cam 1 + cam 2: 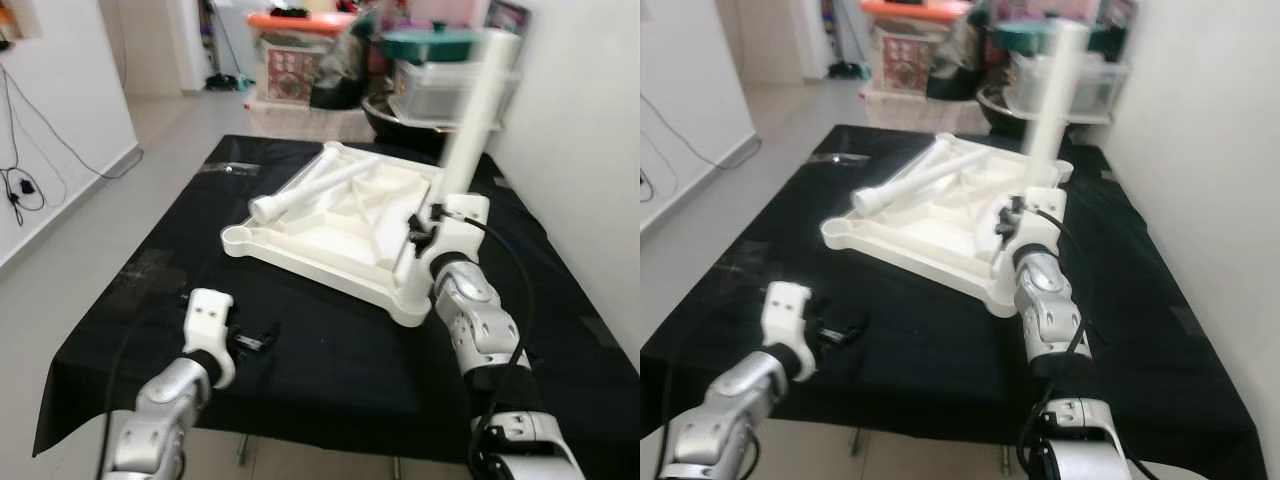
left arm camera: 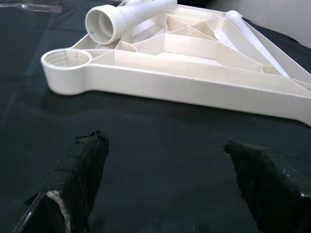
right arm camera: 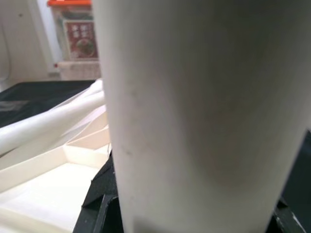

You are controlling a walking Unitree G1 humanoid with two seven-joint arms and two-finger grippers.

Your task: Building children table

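Note:
A white plastic table top (image 1: 330,240) lies upside down on the black-covered table (image 1: 300,340), ribs facing up, with a round socket (image 2: 65,60) at its near left corner. Loose white legs lie across it, one with its threaded end (image 2: 104,22) pointing toward me. My right gripper (image 1: 430,225) is shut on another white leg (image 1: 478,110), holding it upright over the top's near right corner. My left gripper (image 1: 250,340) rests low over the black cloth in front of the table top, open, its fingers (image 2: 77,179) wide apart with nothing between them.
Behind the table stand an orange-lidded box (image 1: 295,55), a clear bin (image 1: 450,90) and a green-lidded pot (image 1: 430,45). A white wall runs close along the right. Cables (image 1: 20,185) hang on the left wall above the tiled floor.

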